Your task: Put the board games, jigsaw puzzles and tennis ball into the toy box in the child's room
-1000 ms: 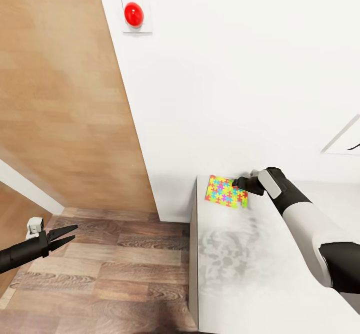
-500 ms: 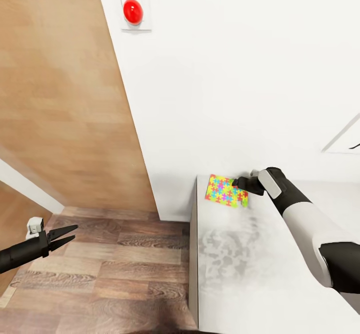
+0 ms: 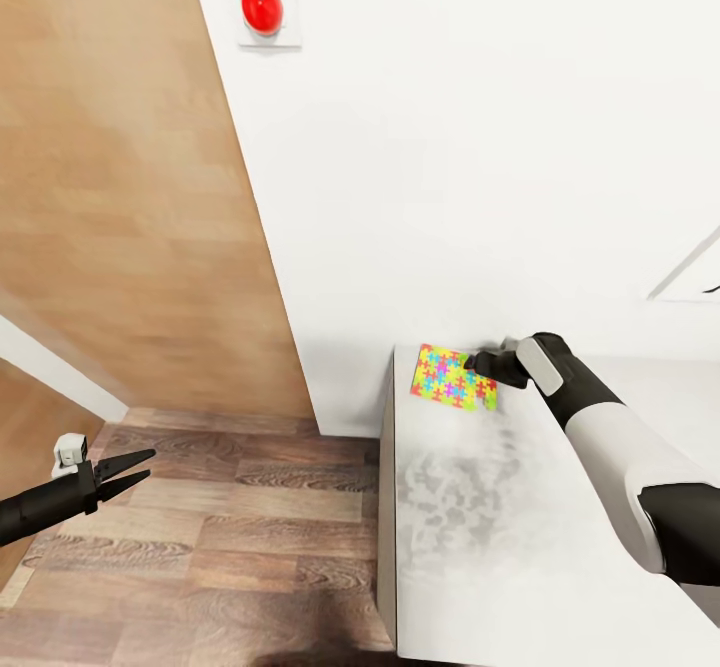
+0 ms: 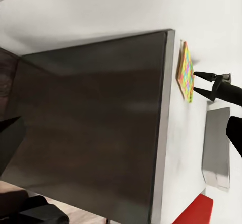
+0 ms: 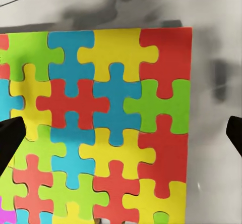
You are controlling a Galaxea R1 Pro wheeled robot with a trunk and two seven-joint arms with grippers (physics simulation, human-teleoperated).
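Jigsaw puzzle point(image 3: 452, 379) lies flat on table point(image 3: 480, 547); right claw point(image 3: 478, 363) spread open over it; left claw point(image 3: 135, 472) released.

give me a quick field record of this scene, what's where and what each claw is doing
table: white top, its end beside the white wall
puzzle: multicoloured jigsaw square lying flat at the table's far corner
right claw: open, fingers pointing at the puzzle's edge, nothing held
left claw: open, empty, out over the wood floor
wall fixture: red button on a pale plate, high up
panel: wood door-like panel left of the wall
other toys: not in these views
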